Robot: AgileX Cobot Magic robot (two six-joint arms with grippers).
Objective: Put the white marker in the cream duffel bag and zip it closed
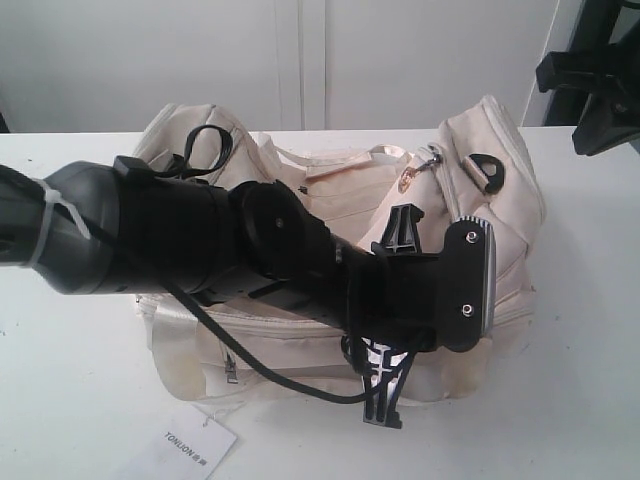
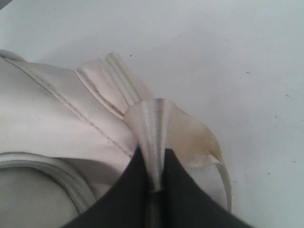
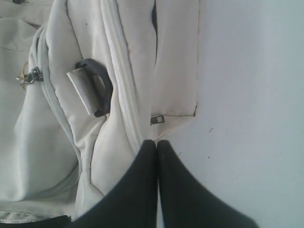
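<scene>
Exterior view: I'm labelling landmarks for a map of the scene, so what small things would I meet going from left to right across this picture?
paper tag → zipper pull → D-ring → right arm

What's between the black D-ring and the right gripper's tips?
In the right wrist view, the zipper line of the cream duffel bag runs between the black D-ring and the right gripper.

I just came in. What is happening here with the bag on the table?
A two-armed robot is working on the cream duffel bag, which lies on the white table. The left hand is shut on a shiny satin strap of the bag. The right hand is shut and holds nothing; it hangs over one end of the bag, near a black D-ring. The white marker is not in view, so it is not possible to tell whether it is already inside.
</scene>
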